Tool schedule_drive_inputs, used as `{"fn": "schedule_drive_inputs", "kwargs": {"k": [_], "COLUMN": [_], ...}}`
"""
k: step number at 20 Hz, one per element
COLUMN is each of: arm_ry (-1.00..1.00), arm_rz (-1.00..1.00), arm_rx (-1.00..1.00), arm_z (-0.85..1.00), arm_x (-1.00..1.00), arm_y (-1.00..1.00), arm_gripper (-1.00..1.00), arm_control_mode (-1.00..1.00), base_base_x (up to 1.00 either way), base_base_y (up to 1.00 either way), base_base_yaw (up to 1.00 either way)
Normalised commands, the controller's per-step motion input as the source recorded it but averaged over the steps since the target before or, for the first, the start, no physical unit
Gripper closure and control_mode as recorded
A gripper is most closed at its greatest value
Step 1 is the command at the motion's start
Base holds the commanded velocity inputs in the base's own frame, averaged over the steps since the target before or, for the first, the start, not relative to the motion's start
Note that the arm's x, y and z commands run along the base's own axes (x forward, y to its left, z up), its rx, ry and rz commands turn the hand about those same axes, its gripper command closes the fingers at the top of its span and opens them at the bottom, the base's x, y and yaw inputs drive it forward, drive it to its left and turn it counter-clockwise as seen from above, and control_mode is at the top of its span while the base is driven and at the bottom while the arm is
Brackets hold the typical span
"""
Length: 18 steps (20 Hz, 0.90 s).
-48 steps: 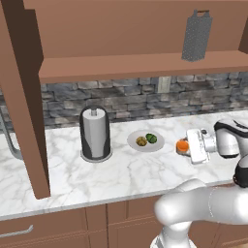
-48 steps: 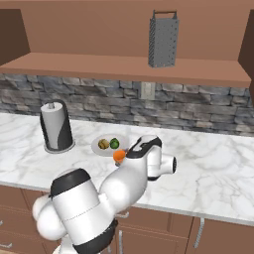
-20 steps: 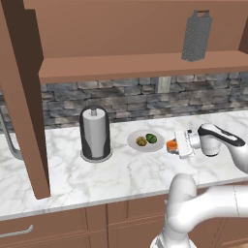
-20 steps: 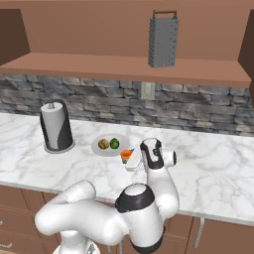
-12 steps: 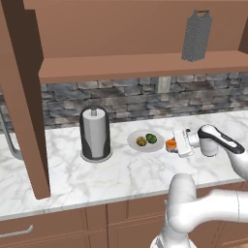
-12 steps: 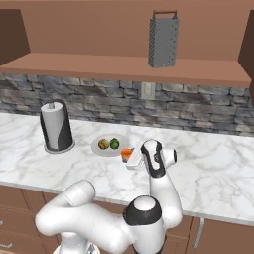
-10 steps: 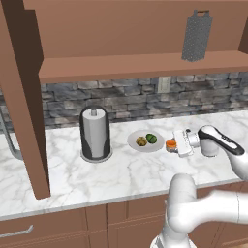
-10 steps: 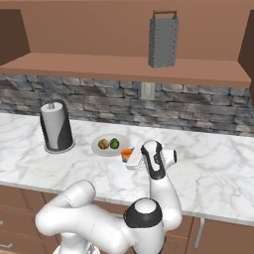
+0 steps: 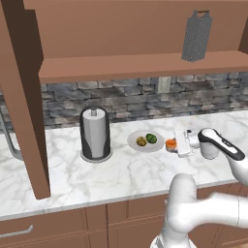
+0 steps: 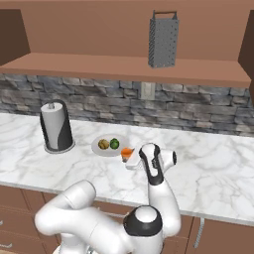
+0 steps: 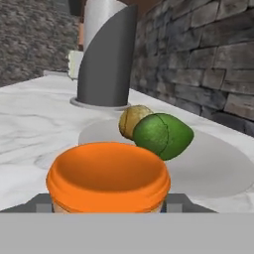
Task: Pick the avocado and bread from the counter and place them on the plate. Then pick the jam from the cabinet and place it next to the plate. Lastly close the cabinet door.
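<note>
The orange jam (image 9: 170, 144) jar sits between the fingers of my gripper (image 9: 177, 145), which is open around it just right of the plate (image 9: 134, 144), low over the white marble counter (image 9: 121, 174). Whether the jar touches the counter I cannot tell. On the pale plate lie the yellow-brown bread (image 9: 141, 141) and the dark green avocado (image 9: 151, 138), side by side. In the hand view the jam's lid (image 11: 108, 173) is close in front, with the avocado (image 11: 161, 135), bread (image 11: 133, 119) and plate (image 11: 213, 168) behind. The cabinet door (image 9: 19, 97) stands open at the left.
A grey paper-towel holder (image 9: 95, 133) stands on the counter left of the plate. A metal grater (image 9: 196, 36) stands on the cabinet shelf (image 9: 121, 68) above. A stone backsplash (image 9: 126, 99) runs behind the counter.
My gripper has carried the jam left along the counter, up to the plate's right side. Over the last half second it has barely moved.
</note>
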Motion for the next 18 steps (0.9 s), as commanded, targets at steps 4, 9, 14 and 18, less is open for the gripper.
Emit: {"fn": "schedule_drive_inputs", "kwargs": {"k": [4,9,14,18], "arm_ry": [0.0,0.0,0.0,0.0], "arm_rz": [-0.16,-0.14,-0.11,-0.08], "arm_rx": [-0.07,-0.06,-0.03,0.0], "arm_z": [-0.09,-0.07,0.06,0.45], "arm_x": [-0.13,-0.1,-0.19,-0.6], "arm_y": [-0.35,-0.44,-0.3,-0.22], "arm_gripper": [-1.0,-1.0,-1.0,-1.0], "arm_control_mode": [-1.0,-1.0,-1.0,-1.0], "base_base_x": [0.0,0.0,0.0,0.0], "base_base_y": [0.0,0.0,0.0,0.0], "base_base_yaw": [0.0,0.0,0.0,0.0]}}
